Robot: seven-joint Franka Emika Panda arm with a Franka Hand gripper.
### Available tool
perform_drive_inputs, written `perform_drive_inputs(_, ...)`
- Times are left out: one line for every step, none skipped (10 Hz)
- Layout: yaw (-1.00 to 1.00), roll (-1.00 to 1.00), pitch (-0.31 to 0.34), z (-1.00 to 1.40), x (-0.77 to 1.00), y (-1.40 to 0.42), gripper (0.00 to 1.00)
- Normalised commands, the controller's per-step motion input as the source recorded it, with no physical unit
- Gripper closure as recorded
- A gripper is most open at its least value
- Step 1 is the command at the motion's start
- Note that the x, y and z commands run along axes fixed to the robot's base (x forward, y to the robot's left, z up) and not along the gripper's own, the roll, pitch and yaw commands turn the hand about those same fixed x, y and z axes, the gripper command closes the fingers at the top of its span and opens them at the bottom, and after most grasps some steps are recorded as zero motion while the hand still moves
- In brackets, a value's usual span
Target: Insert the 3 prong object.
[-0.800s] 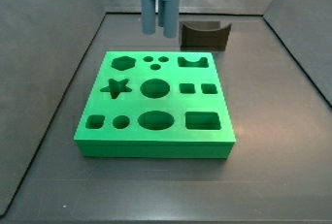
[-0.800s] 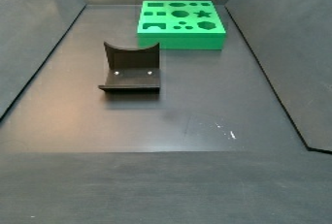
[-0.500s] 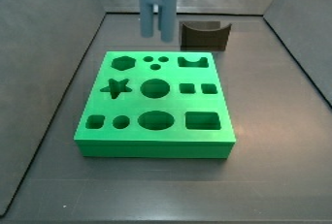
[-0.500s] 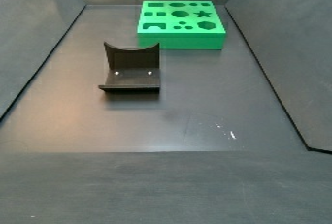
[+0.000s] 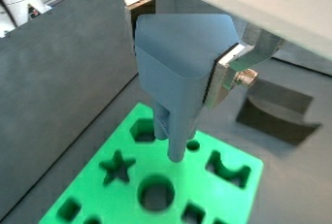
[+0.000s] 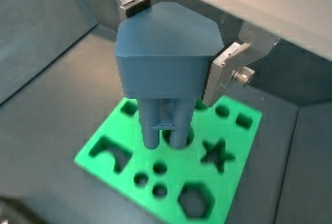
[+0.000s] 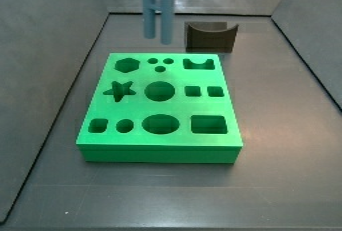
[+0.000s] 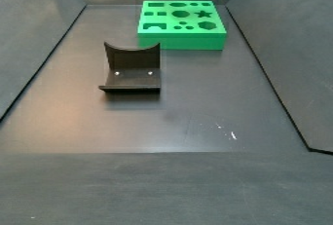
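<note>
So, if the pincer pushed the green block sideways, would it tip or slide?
The green block is low, wide and flat on the floor, so it would probably slide. It looks rigid. The pincer holds the 3 prong object above it.

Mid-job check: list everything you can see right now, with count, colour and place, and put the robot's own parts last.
green block: one, bright green, flat on the dark floor, with many shaped holes in its top (star, circles, squares, hexagon, three small round holes); seen in both side views.
fixture: one, dark L-shaped bracket with a curved notch, on the floor apart from the green block.
floor: dark grey, walled tray.
3 prong object: one, blue-grey, upright, held above the green block, prongs pointing down near the small round holes; not yet inserted.
gripper: one, above the green block, silver finger pressed against the 3 prong object's side; only the held piece shows in a side view.
</note>
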Motion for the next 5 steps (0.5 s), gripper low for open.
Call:
perform_drive_inputs(-0.89, 0.0, 0.0, -0.64, -0.29, 0.14, 1.0)
perform_drive_inputs(-0.94, 0.0, 0.0, -0.65, -0.24, 0.12, 1.0)
perform_drive_inputs(-1.0, 0.0, 0.0, -0.61, -0.17, 0.03, 1.0)
perform_drive_inputs(-1.0, 0.0, 0.0, -0.49, 0.0, 0.0, 1.0)
perform_drive_inputs(-1.0, 0.0, 0.0, -0.38, 0.07, 0.0, 1.0)
